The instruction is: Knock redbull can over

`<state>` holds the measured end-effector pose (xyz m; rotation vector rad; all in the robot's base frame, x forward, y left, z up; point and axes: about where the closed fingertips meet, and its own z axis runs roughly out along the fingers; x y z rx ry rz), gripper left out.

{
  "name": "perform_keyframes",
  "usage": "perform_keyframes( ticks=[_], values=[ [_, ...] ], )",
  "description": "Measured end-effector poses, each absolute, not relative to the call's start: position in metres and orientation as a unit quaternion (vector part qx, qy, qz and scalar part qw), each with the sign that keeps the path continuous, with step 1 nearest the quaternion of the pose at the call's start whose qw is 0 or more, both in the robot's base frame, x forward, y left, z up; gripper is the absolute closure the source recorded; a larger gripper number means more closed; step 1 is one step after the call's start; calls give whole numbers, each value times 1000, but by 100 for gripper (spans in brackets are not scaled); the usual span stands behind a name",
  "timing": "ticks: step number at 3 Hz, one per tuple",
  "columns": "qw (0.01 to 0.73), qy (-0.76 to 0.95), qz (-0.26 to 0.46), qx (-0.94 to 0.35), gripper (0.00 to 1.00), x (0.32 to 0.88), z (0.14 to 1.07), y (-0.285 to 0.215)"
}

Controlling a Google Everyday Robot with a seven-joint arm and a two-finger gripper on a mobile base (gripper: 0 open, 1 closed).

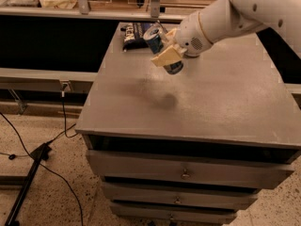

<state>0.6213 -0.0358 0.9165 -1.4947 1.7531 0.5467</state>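
Observation:
The redbull can (155, 38) is slim, blue and silver. It is off the grey table (225, 102), tilted with its top toward the upper left and its base (174, 68) toward the lower right. My gripper (165, 54) is shut on the can's middle; a cream finger (162, 59) lies across its front. The white arm reaches in from the upper right. The can's shadow falls on the tabletop below it.
A dark snack bag (133, 34) lies at the table's back left, just behind the can. Drawers (188, 171) run below the table's front edge. A black cable and stand (33, 168) lie on the floor at the left. A shelf rail runs behind the table.

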Motion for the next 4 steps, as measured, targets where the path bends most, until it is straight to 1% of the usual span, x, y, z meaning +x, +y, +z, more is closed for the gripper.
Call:
perform_keyframes(
  ticks=[1, 2, 3, 4],
  values=[
    [251, 705, 147, -647, 100, 613, 878, -51],
    [138, 715, 83, -680, 87, 600, 840, -79],
    [73, 727, 37, -682, 56, 591, 822, -103],
    [73, 727, 37, -682, 33, 591, 825, -103]
  ],
)
